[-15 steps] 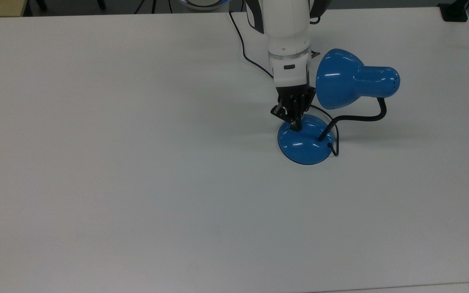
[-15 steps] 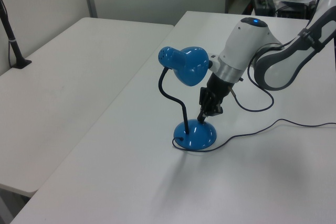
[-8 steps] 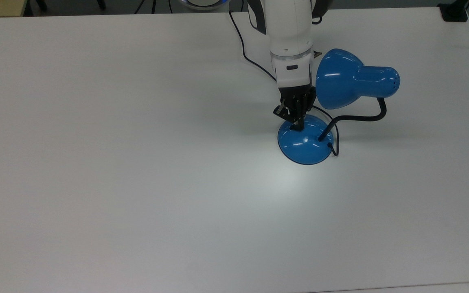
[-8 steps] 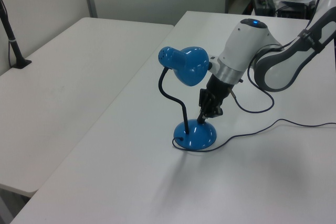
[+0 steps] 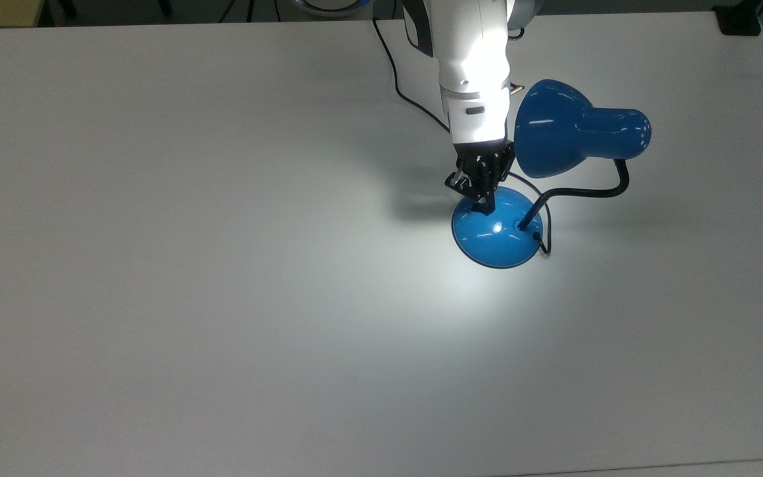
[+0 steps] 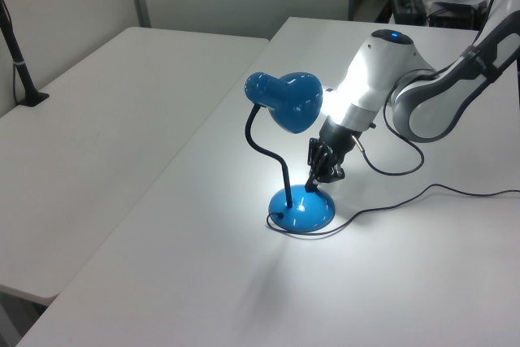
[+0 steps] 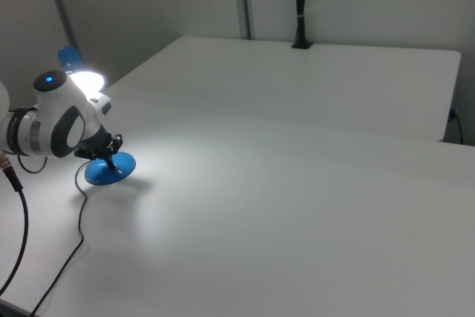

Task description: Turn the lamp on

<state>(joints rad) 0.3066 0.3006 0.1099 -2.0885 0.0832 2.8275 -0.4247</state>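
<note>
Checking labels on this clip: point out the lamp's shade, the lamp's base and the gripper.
lamp's shade [image 5: 544, 129], top view, on the bell's blue outer wall.
lamp's base [image 5: 497, 238], top view, on the dome's top.
gripper [image 5: 484, 205], top view, at the fingertips.

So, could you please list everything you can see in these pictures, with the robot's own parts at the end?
Lamp: one, glossy blue with a black bendy neck, lit; stands on the near table right of centre in the top view, shade raised over the base.
Lamp cord: one, black, trails from the base across the table to the left view's right.
Tables: two, white; the lamp's table and a second one beside it on the left view's left.
Black post: one, upright at the far edge of the second table in the right view.
Robot arm: one, white, reaches down beside the shade.
Gripper: one, black, tip on the lamp's base, fingers shut.
</note>
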